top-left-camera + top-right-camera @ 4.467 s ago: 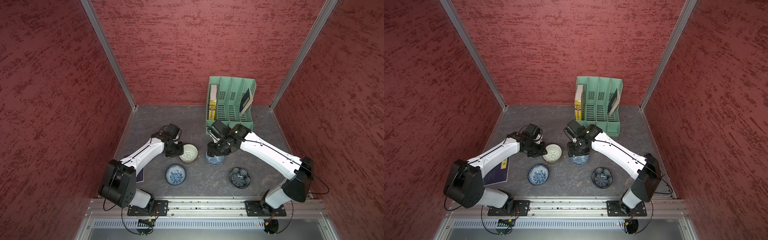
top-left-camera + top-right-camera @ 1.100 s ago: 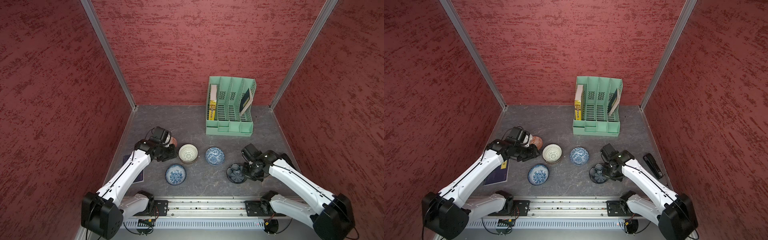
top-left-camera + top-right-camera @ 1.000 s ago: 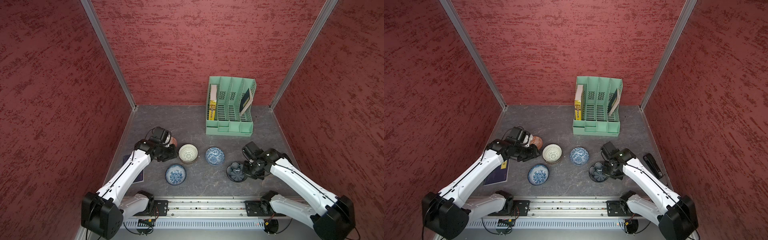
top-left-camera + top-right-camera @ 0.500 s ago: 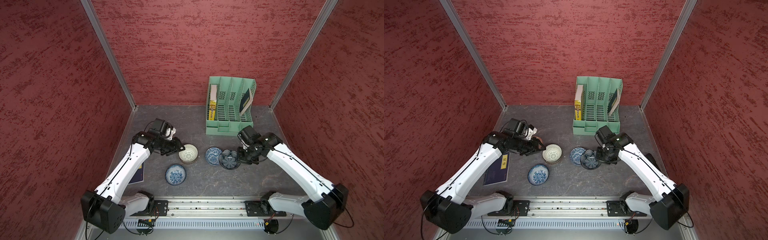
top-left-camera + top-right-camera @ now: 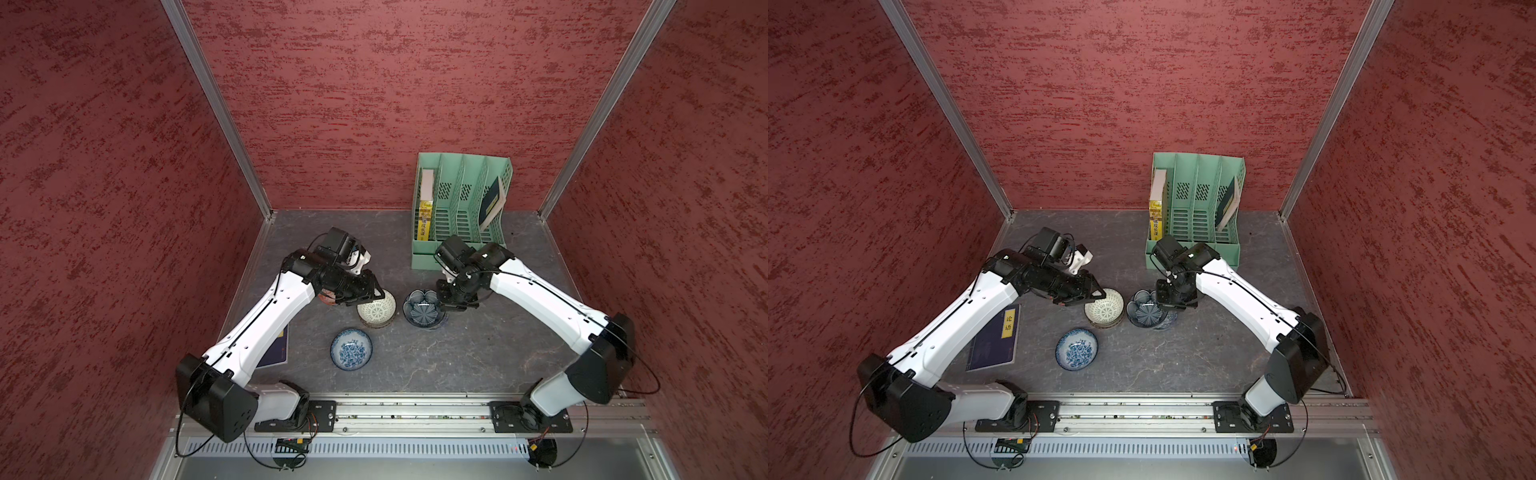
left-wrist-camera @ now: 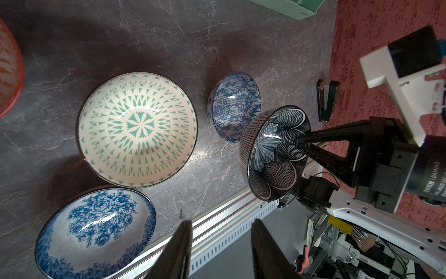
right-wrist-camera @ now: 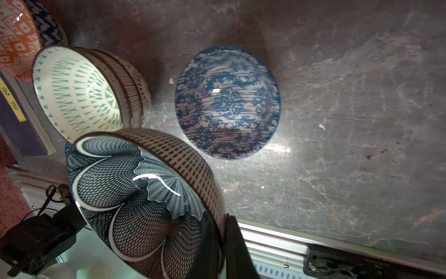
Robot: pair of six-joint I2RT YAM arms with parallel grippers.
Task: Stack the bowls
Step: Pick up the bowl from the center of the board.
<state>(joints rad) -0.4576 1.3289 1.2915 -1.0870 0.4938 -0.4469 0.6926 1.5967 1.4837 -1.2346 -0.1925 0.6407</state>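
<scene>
1. Since a second ago, the right arm has carried the dark navy flower-patterned ceramic bowl [image 5: 422,309] from the 5 o'clock part of the grey marbled worktop [image 5: 478,353] to its centre. The left arm has mostly risen, shifting slightly towards the middle.
2. The right end effector [image 6: 300,142] is clamped on that bowl's rim, one finger inside and one outside. The bowl hangs tilted, clear of the worktop, above the blue-and-white striped floral bowl [image 7: 228,101] and not yet seated in it.
3. The left end effector [image 6: 220,222] stands partly open and empty, at the 10 o'clock rim of the cream bowl with teal triangles [image 5: 376,309].
4. Done so far: the cream bowl nests inside at least one brown-striped bowl [image 7: 135,79], a stack begun at centre.
5. Left to do: the dark bowl must be set down. The orange geometric bowl [image 5: 327,297], at 9 o'clock of the stack and half under the left arm, sits single. So does the blue-and-white rose bowl [image 5: 351,349] at 7 o'clock. I judge the task roughly half done.
6. All the bowls are round, glossy glazed ceramic that catches bright highlights. The dark one has fine mesh petals inside and dashed rows outside. The worktop is matt, veined and stone-like.
</scene>
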